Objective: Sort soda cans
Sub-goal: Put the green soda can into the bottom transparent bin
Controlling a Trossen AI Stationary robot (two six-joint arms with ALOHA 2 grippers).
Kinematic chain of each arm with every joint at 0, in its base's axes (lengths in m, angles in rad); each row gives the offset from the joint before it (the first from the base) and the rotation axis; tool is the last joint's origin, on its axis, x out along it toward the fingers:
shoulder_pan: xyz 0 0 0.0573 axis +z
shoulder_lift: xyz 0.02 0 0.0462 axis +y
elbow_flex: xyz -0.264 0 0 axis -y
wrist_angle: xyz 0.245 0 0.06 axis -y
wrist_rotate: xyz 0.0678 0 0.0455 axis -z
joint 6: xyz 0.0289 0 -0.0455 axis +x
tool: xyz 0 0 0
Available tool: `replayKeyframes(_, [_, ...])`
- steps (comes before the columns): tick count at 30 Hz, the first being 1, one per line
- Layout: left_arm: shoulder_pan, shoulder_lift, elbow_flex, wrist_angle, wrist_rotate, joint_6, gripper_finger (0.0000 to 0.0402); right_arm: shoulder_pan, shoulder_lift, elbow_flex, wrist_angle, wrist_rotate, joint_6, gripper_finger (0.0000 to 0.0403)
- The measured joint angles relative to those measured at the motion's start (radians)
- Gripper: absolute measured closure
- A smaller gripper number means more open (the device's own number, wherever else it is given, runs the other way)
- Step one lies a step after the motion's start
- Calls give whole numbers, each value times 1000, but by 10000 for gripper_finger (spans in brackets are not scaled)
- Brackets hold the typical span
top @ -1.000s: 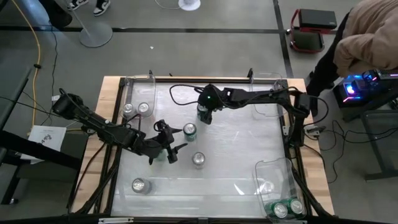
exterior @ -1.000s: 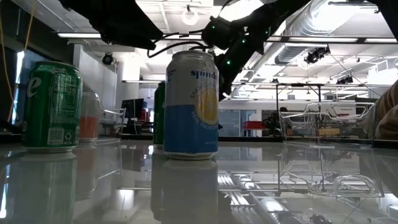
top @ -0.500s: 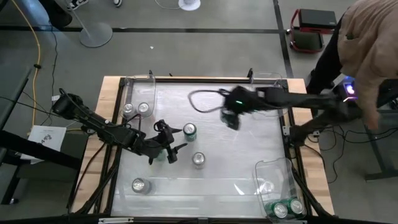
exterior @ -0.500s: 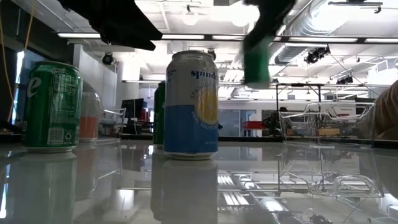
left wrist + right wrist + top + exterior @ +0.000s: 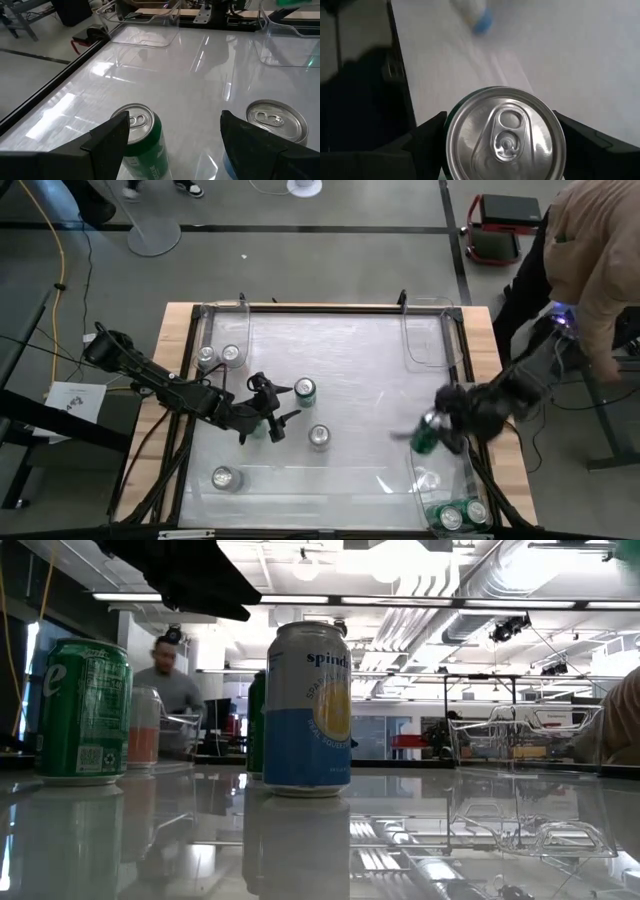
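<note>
My right gripper is shut on a green soda can, up in the air by the far rim of the near-right clear bin. My left gripper hovers open left of centre. Ahead of its fingers stand a green can and a silver-topped blue-and-white can; from above these are the green can and the silver-topped can. A further can stands on its base near the near-left corner. Two silver cans sit in the far-left bin, and two green cans in the near-right bin. My right gripper pinches the green can between its two fingers, one finger on each side of the can's wall just below the silver top. The can is lifted clear of the table and looks tilted in the high view.
A clear bin stands at the far-right corner, another at the far-left. In the low view a green can and the blue-and-white can stand close to the camera. A person bends over beside the table's right edge.
My right gripper has lifted the green can off the far middle of the table and carried it quickly toward the right and near edges, to the near-right bin. The left arm has kept still. A person has come into the background of the low view.
</note>
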Motion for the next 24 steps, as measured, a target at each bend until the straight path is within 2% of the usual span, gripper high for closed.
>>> replayKeyframes(8, [3,0,0,10,-2,1,115,233,101,-20,-75,26,341,116])
replayKeyframes(12, [3,0,0,11,-2,1,115,321,151,-19,-97,-41,487,116])
replayKeyframes(17, [3,0,0,11,-2,2,115,425,213,-19,-113,-84,618,116])
replayKeyframes(24, [2,0,0,11,-14,3,115,515,298,-19,-193,-48,735,116])
